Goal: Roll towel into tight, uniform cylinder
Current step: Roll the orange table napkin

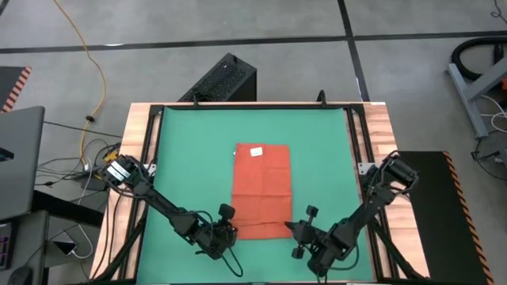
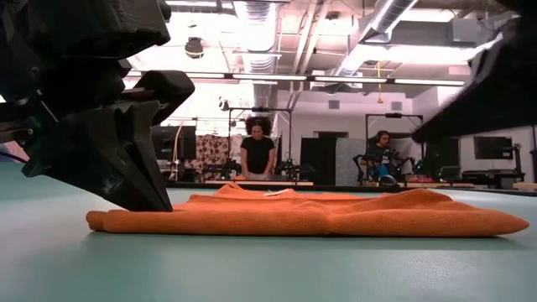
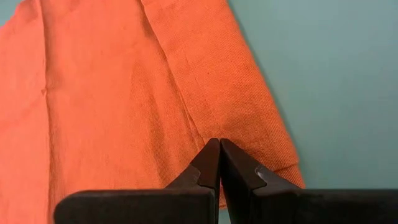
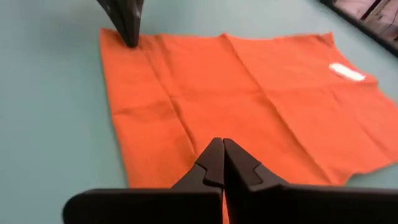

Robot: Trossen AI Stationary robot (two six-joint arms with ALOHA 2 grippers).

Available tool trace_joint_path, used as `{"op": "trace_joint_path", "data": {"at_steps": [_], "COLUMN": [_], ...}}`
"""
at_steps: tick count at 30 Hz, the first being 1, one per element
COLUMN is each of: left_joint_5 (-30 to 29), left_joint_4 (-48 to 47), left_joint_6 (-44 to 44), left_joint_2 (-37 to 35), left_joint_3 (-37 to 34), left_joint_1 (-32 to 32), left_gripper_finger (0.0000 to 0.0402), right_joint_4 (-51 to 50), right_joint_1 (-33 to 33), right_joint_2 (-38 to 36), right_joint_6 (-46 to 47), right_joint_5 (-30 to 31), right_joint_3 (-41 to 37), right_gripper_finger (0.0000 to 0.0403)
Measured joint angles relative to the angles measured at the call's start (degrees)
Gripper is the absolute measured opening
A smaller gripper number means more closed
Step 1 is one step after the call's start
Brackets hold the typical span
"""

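Towel (image 1: 261, 191) near edge between both end effectors

Towel's near edge: visible in the high view between the left gripper (image 1: 230, 230) and right gripper (image 1: 290, 230).
Towel (image 3: 124, 93): cut off at the left wrist picture's edges.
White tag (image 4: 346, 72): printing too small to read.
Left arm (image 2: 92, 109): cropped in the low view, blocking the room behind.
People beyond the table (image 2: 257, 155): too distant for detail.
Black box (image 1: 224, 79) past the far edge: partly hidden by the table frame.
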Motion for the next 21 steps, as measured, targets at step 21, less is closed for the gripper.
{"op": "trace_joint_path", "data": {"at_steps": [21], "left_joint_5": [0.02], "left_joint_4": [-0.04], "left_joint_6": [-1.01], "left_joint_2": [0.00], "left_joint_3": [-0.02], "left_joint_1": [0.00], "left_gripper_finger": [0.0000], "right_joint_4": [9.55], "right_joint_1": [-2.13], "right_joint_2": [0.00], "right_joint_6": [4.77], "right_joint_5": [-9.38], "right_joint_3": [-8.10], "right_gripper_finger": [0.0007]}}
